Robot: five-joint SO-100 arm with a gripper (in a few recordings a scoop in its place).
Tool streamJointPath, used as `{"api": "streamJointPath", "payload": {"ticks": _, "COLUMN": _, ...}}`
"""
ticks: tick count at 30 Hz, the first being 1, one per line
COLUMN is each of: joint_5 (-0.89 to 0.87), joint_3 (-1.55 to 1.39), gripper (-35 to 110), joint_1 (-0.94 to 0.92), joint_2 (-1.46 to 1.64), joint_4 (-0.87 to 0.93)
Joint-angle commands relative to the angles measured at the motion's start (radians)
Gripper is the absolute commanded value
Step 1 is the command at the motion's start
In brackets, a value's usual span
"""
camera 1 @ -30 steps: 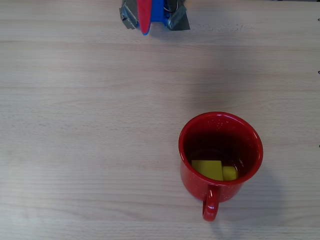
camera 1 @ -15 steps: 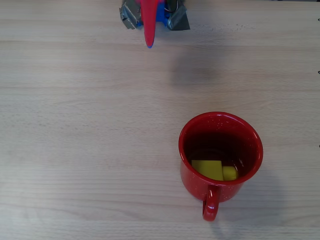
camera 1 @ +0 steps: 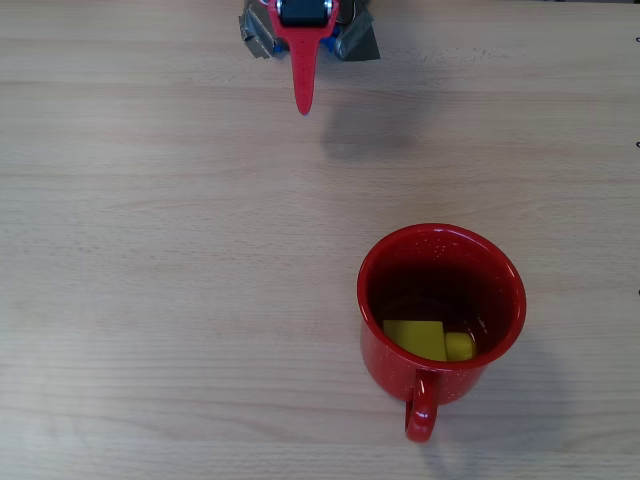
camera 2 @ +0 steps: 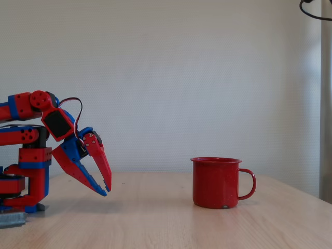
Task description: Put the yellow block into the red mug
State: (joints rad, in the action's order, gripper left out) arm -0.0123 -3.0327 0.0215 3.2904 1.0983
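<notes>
The red mug (camera 1: 440, 310) stands on the wooden table at the lower right of the overhead view, handle toward the bottom edge. The yellow block (camera 1: 416, 338) lies inside it on the bottom, near the handle side. In the fixed view the mug (camera 2: 215, 182) stands at the right with its handle to the right, and its wall hides the block. My gripper (camera 1: 302, 100) is at the top edge of the overhead view, far from the mug. In the fixed view the gripper (camera 2: 106, 190) hangs at the left, pointing down at the table, its fingertips together and empty.
The arm's base (camera 2: 23, 181) sits at the left of the fixed view, with grey clamp pieces (camera 1: 358, 40) at the top edge of the overhead view. Bare wooden table (camera 1: 160, 280) lies between the gripper and the mug.
The gripper tip has reached further out from the top edge into the overhead view. The mug and the block inside it have not moved.
</notes>
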Motion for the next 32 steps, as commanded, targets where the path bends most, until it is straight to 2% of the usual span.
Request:
{"api": "streamJointPath", "payload": {"ticks": 1, "joint_5": -0.006, "joint_3": 0.031, "gripper": 0, "joint_1": 0.017, "joint_2": 0.014, "joint_4": 0.012}}
{"api": "streamJointPath", "payload": {"ticks": 7, "joint_5": -0.009, "joint_3": 0.031, "gripper": 3, "joint_1": 0.012, "joint_2": 0.014, "joint_4": 0.012}}
{"api": "streamJointPath", "payload": {"ticks": 32, "joint_5": -0.009, "joint_3": 0.031, "gripper": 0, "joint_1": 0.012, "joint_2": 0.014, "joint_4": 0.012}}
